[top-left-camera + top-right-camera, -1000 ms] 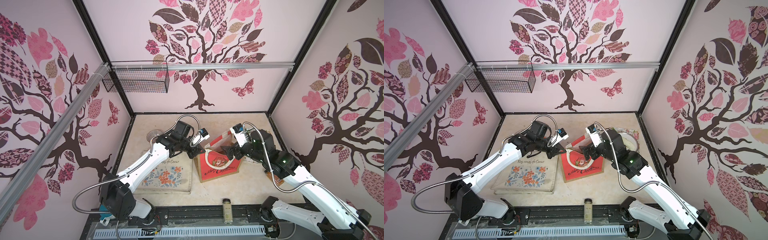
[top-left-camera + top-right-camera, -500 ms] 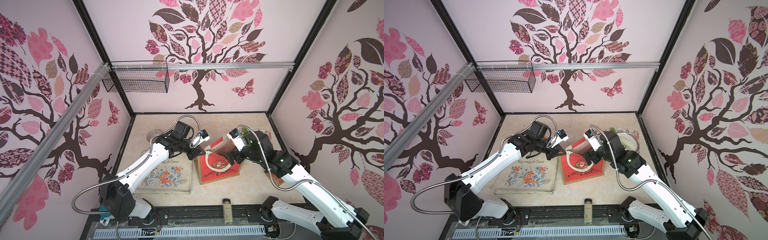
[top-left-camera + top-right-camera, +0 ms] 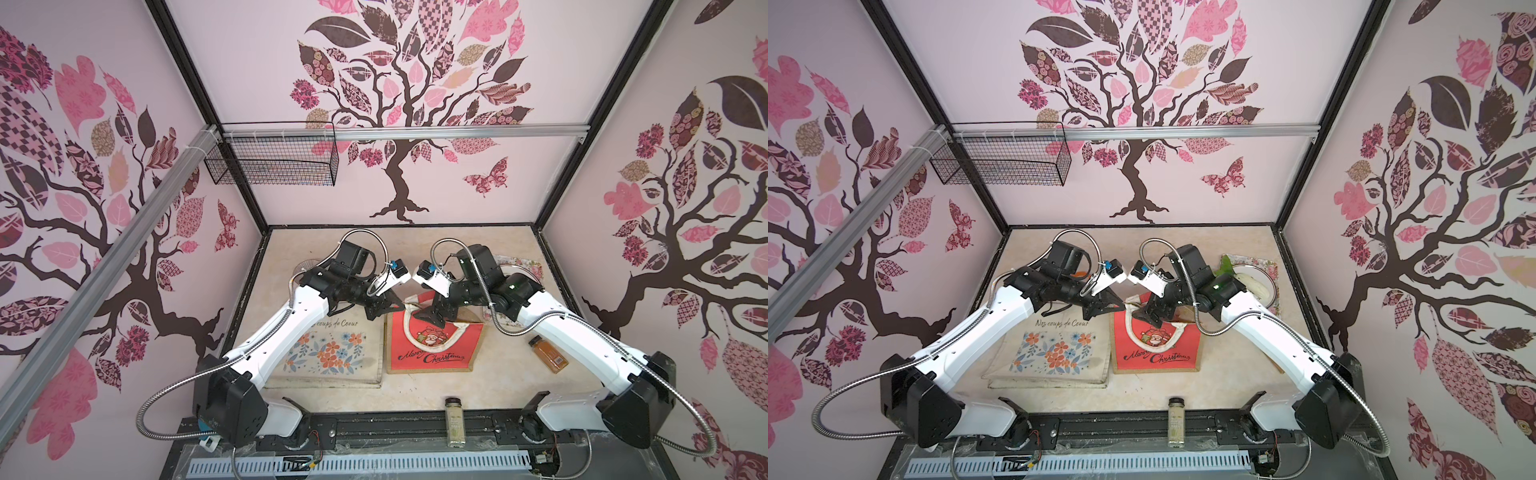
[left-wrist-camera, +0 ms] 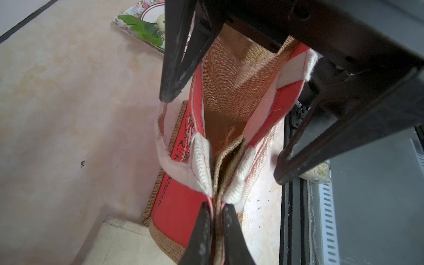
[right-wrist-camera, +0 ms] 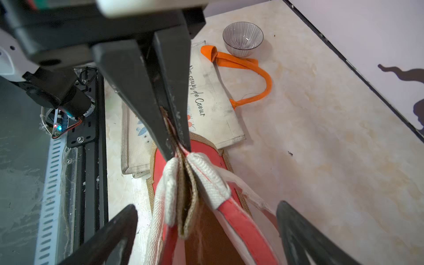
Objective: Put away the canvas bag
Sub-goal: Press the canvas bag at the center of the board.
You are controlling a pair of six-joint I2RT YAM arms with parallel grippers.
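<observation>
A red Christmas bag [image 3: 432, 353] [image 3: 1156, 353] with burlap edges and white handles lies at the table's middle, its mouth held up. My left gripper [image 3: 399, 308] [image 4: 216, 206] is shut on the folded burlap side of the bag's rim [image 5: 183, 183]. My right gripper [image 3: 432, 320] [image 5: 206, 211] is open, its fingers standing either side of the bag's mouth without pinching it. The bag's brown inside [image 4: 227, 91] shows between them. A cream canvas bag [image 3: 328, 353] [image 5: 213, 110] with a flower print and orange handles lies flat to the left of the red one, with nothing holding it.
A black wire basket [image 3: 274, 162] hangs on the back rail at the left. A glass bowl [image 5: 243, 37] stands behind the cream bag. A plate with greens [image 3: 1262, 282] sits at the back right. An orange spice jar [image 3: 548, 353] lies right, and another jar [image 3: 455, 419] by the front edge.
My right gripper has moved left along the red bag toward the left gripper and now straddles its mouth. The bag's printed face has sunk flatter. The left gripper has kept its hold.
</observation>
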